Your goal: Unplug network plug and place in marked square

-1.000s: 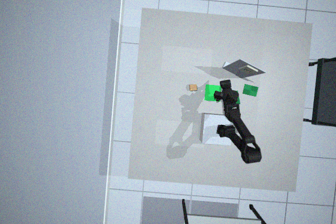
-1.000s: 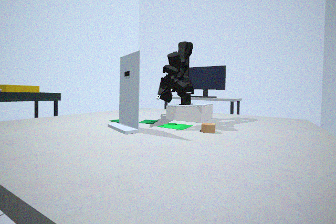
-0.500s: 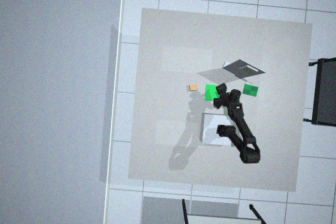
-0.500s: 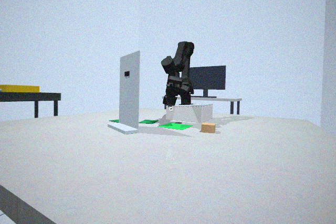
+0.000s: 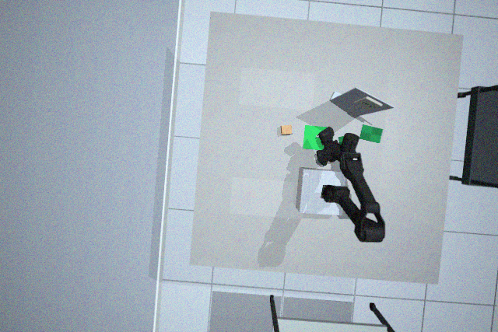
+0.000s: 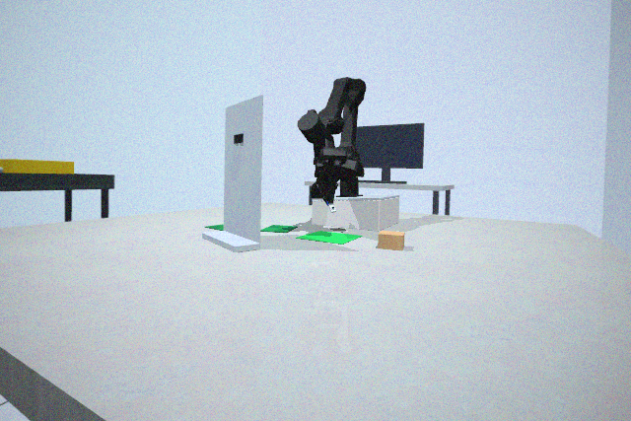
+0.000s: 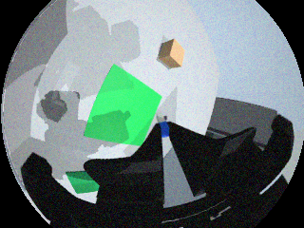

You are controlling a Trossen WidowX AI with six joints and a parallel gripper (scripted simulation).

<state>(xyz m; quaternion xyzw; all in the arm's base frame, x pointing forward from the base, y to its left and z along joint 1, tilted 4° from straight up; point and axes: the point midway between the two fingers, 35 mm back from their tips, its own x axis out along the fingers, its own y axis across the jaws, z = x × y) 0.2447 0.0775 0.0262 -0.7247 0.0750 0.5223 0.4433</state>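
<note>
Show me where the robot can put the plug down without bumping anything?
The nearest green square looks bare, bordered by the orange block and the white panel. The pincer hangs above it, shut on the plug. It is crowded nearer the arm's white base.

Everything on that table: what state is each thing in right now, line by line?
Plug: out of the socket, gripped, held in the air.
Gripper: jaws shut on the plug, pointing down.
Socket: empty dark opening in the panel.
Upright panel: standing.
Green square: flat on the table, nothing on it.
Tan block: resting beside the square.
</note>
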